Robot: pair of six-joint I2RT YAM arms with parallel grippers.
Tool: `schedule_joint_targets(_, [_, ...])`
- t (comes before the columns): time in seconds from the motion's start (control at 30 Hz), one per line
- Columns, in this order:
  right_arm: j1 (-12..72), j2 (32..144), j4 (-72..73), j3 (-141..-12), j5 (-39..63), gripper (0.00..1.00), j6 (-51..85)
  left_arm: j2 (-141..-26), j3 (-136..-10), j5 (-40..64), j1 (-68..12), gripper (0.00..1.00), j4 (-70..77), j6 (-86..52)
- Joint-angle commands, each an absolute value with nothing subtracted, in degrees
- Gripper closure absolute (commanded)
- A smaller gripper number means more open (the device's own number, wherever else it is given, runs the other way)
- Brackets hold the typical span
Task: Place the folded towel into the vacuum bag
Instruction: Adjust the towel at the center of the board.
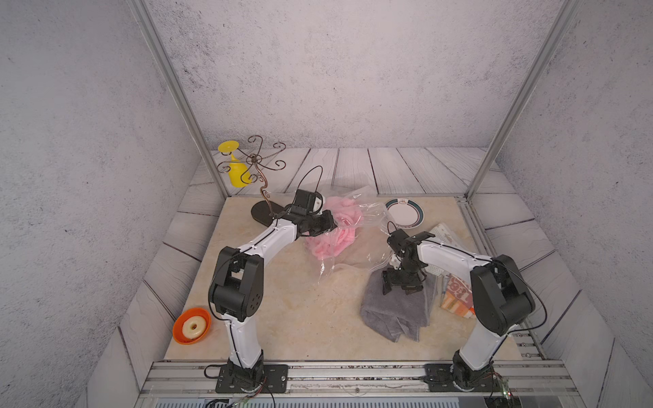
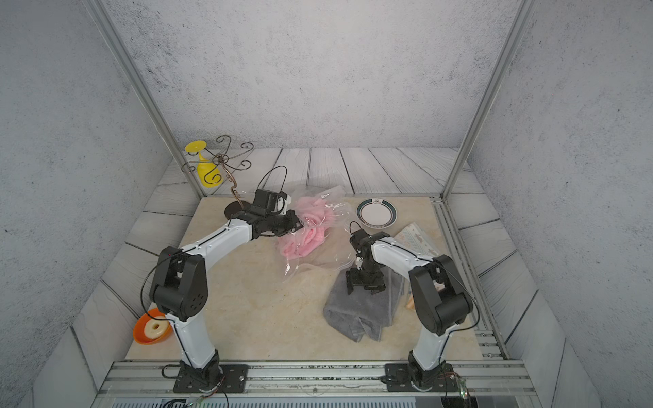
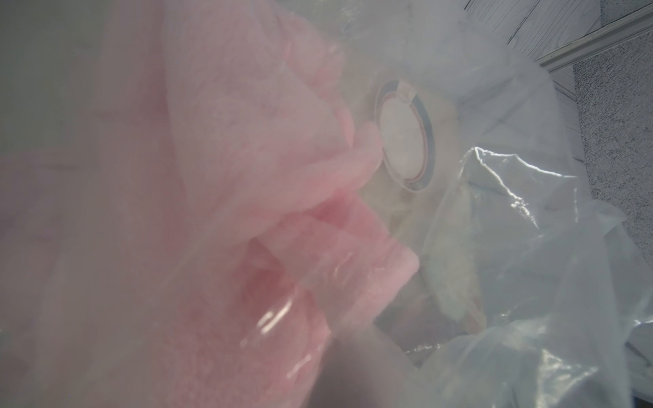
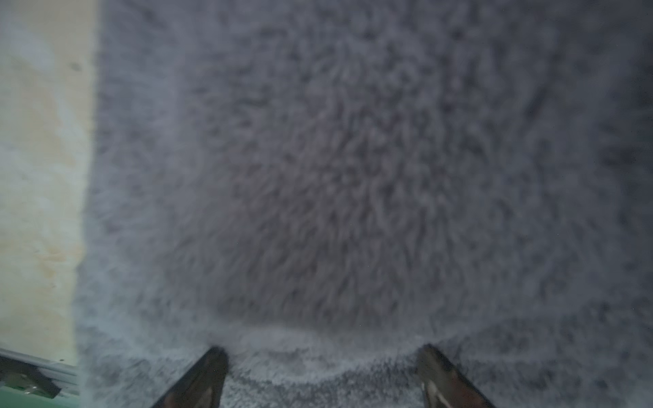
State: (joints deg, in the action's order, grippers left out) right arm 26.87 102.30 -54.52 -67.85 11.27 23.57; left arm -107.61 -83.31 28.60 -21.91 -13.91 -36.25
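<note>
right claw (image 1: 399, 290): jaws spread wide, tips pressed down into the fluff of the grey towel (image 1: 395, 309), nothing pinched yet. The wrist view shows both tips (image 4: 212, 367) planted with a ridge of pile between them.
left claw (image 1: 327, 223): clamped tight on the plastic of the bag (image 1: 357, 226), holding that side up off the table (image 1: 282, 318). The wrist view is just film and pink through it, jaws not visible there.
towel: right under the right claw, loosely folded, flat on the table, most of it on the near side of the claw.
bag: on the far side of the right claw, toward the left claw, near the towel's far edge. Can't tell if they touch.
what's in the bag: a pink fluffy cloth (image 1: 334, 233), bunched up. No grey towel in there yet.
step: looks like the grab on the towel, so early days.
next: squeeze shut on a thick fold, lift, carry it toward the left claw into the bag mouth. I'd guess the catch is a thin pinch unfolding it.
nearby: a plate (image 1: 404, 213) beyond the bag, empty.
</note>
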Motion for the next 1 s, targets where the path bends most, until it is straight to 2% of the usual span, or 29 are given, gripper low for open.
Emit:
schedule_joint_targets(0.0, [26.1, 106.4, -52.2, -73.3, 3.3, 0.15, 21.1, -105.4, -81.9, 27.0, -21.7, 1.00, -15.5, -36.0])
schedule_joint_targets(0.07, [25.3, 107.1, -48.1, -76.2, 1.4, 0.14, 22.1, -105.2, -81.7, 27.0, -21.9, 1.00, -15.9, -35.9])
schedule_joint_targets(0.2, [24.2, 107.6, -40.7, -83.0, 4.7, 0.14, 24.4, -105.4, -81.4, 26.8, -22.4, 1.00, -16.6, -35.8])
schedule_joint_targets(0.33, [24.1, 106.6, -42.3, -86.3, 4.9, 0.14, 23.9, -105.5, -81.7, 27.0, -22.9, 1.00, -17.3, -35.4])
schedule_joint_targets(0.5, [23.9, 99.1, -47.5, -80.8, -0.8, 0.07, 26.0, -105.6, -82.5, 26.9, -23.5, 1.00, -18.0, -34.7])
schedule_joint_targets(0.57, [23.4, 95.6, -51.1, -77.9, -3.7, 0.00, 27.3, -105.7, -82.9, 26.8, -23.6, 1.00, -18.3, -34.5])
schedule_joint_targets(0.63, [22.3, 93.2, -55.6, -74.8, -4.6, 0.01, 29.4, -105.6, -83.2, 27.0, -23.6, 1.00, -18.4, -34.4])
schedule_joint_targets(0.8, [18.5, 91.6, -54.3, -66.0, 4.1, 0.01, 32.3, -105.9, -83.4, 27.1, -23.6, 1.00, -18.2, -34.1])
schedule_joint_targets(0.97, [16.6, 99.2, -51.1, -66.0, 16.0, 0.01, 28.9, -106.3, -83.4, 27.4, -23.6, 1.00, -18.2, -34.3])
